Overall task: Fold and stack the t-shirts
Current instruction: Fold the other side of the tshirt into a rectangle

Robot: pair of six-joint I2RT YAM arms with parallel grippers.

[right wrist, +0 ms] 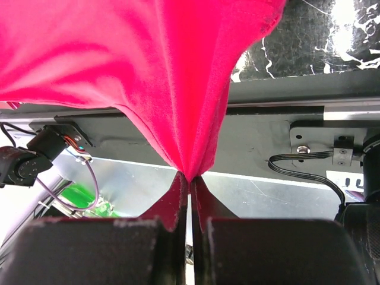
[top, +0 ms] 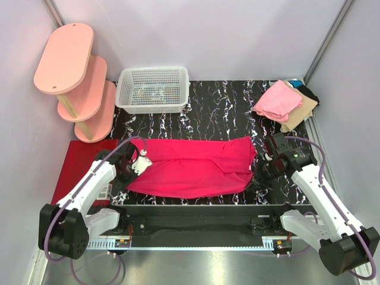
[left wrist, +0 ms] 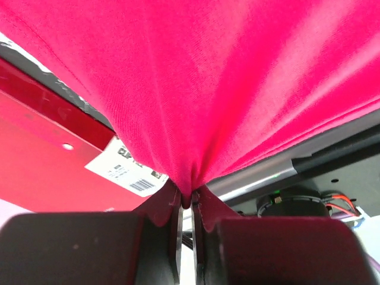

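Observation:
The magenta-red t-shirt (top: 196, 166) lies stretched across the front of the marbled table, folded lengthwise. My left gripper (top: 126, 171) is shut on its left edge; in the left wrist view the cloth (left wrist: 202, 89) bunches into the closed jaws of the gripper (left wrist: 189, 199). My right gripper (top: 261, 172) is shut on its right edge; in the right wrist view the cloth (right wrist: 148, 65) is pinched and lifted by the gripper (right wrist: 189, 178). Folded light pink (top: 276, 100), tan (top: 298, 113) and dark (top: 307, 92) shirts are stacked at the back right.
A white mesh basket (top: 153, 89) stands at the back centre. A pink three-tier shelf (top: 74, 77) stands at the back left. A dark red box (top: 74, 166) lies at the left, also in the left wrist view (left wrist: 41, 154). Black rail (top: 196, 211) runs along the table's front edge.

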